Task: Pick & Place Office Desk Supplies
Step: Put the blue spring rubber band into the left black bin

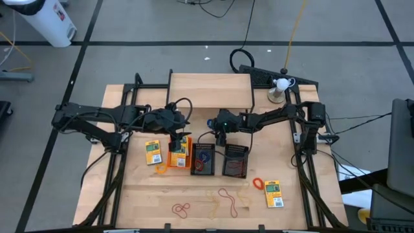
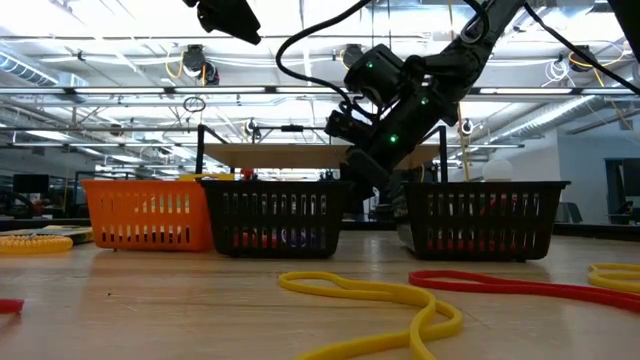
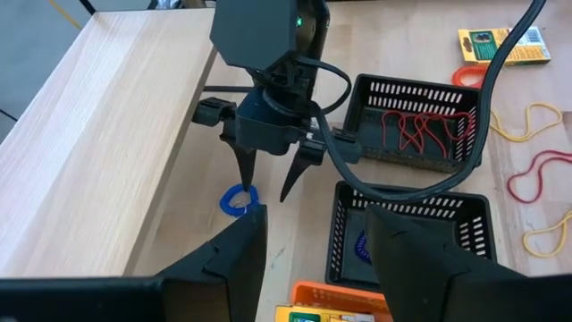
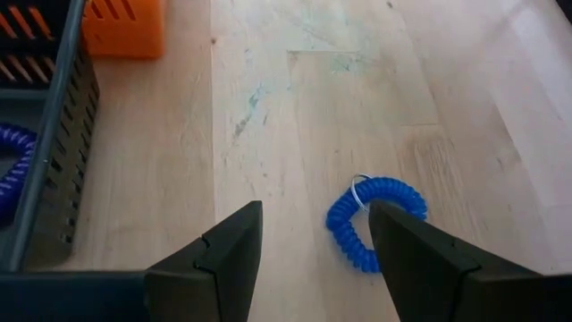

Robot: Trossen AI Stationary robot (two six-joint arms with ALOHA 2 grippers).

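— Blue coil (image 4: 375, 221) lies on the bare counter (image 4: 295, 116), just ahead of my right pincer (image 4: 313, 246), partly behind one fingertip and not touching the other. My fingers (image 4: 219, 255) stand spread, holding nothing.

— Where is that, seen from above?

— Just behind the middle black bin (image 1: 204, 159), in front of the wooden shelf (image 1: 210, 90). My right arm reaches in from the right side, wrist bent so the pincer (image 1: 218, 133) points down at the counter.

— And your left pincer?

— My left pincer (image 1: 176, 137) hangs over the orange bin (image 1: 179, 156), spread too and empty, looking across at the right one. A yellow-and-green pack (image 1: 152, 152) lies beside that bin, another (image 1: 273, 193) sits near the front right corner. Red bands (image 3: 420, 132) lie in the other black bin (image 3: 416, 121).
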